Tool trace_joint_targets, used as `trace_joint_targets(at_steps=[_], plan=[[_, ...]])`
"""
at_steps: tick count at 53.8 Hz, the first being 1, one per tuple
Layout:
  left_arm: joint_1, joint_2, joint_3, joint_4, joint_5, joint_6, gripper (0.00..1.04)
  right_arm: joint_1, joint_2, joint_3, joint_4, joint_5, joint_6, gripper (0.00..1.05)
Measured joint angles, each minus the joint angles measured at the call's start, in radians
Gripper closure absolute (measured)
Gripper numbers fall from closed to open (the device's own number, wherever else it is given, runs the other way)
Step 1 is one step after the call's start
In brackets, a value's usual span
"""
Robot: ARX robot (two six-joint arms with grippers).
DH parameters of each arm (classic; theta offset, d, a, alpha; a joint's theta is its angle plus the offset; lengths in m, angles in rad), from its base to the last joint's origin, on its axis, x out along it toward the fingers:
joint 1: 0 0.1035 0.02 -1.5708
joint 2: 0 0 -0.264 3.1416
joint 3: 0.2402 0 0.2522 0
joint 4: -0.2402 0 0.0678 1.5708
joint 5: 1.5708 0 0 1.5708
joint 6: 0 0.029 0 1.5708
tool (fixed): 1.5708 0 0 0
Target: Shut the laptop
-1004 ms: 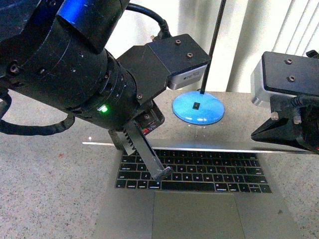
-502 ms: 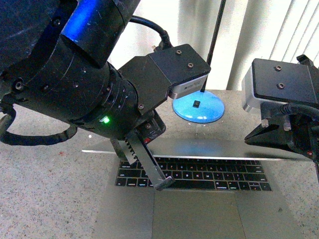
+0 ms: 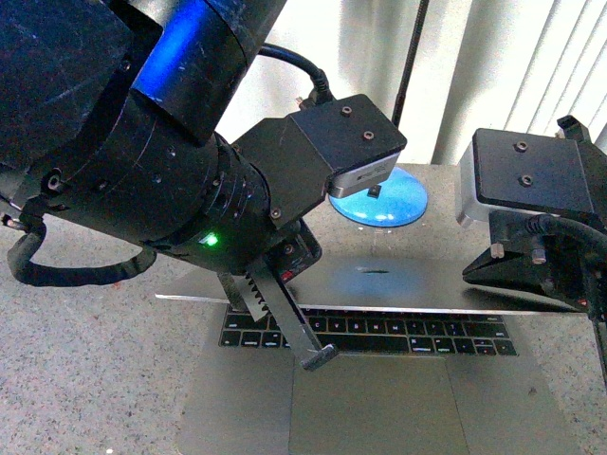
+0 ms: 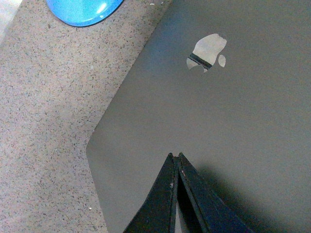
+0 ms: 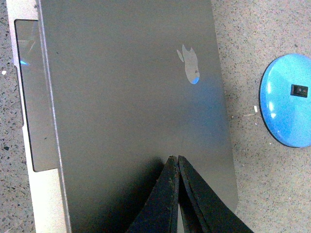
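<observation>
The laptop (image 3: 379, 403) sits on the speckled surface (image 3: 85, 332) with both arms over it, and the job looks perhaps halfway done: its lid (image 3: 408, 284) leans low over the keyboard (image 3: 379, 332), hiding the rear key rows, while the nearer rows and the trackpad (image 3: 375, 408) lie uncovered. The left gripper (image 4: 174, 156) has its fingers (image 4: 167, 194) pressed together with nothing between them, and their tips appear to rest on the grey back of the lid, not far from its rounded corner; the apple logo (image 4: 206, 52) lies well beyond the tips. The right gripper (image 5: 174, 159) is the same: fingers (image 5: 194, 204) closed on nothing, tips seemingly touching the lid back, the logo ahead of them and a blue lamp base (image 5: 286, 107) off to one side, clear of the laptop. Past the lid's far edge from the right fingers, a strip of the base and part of the trackpad show — so the lid has not met the base yet. What is left, as I judge it, is to push the lid down with both sets of tips until that strip disappears and the lid lies flat — pressing gently, since closed tips could slide on the smooth metal.
</observation>
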Motion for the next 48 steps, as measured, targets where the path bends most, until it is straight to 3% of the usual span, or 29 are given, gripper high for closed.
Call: trace_joint_targets(at_steps=[48], plan=[[-0.002,0.037,-0.043,0.036,0.021,-0.007,1.01,0.02,0.056,-0.026,0.042,-0.003,0.0,1.02]])
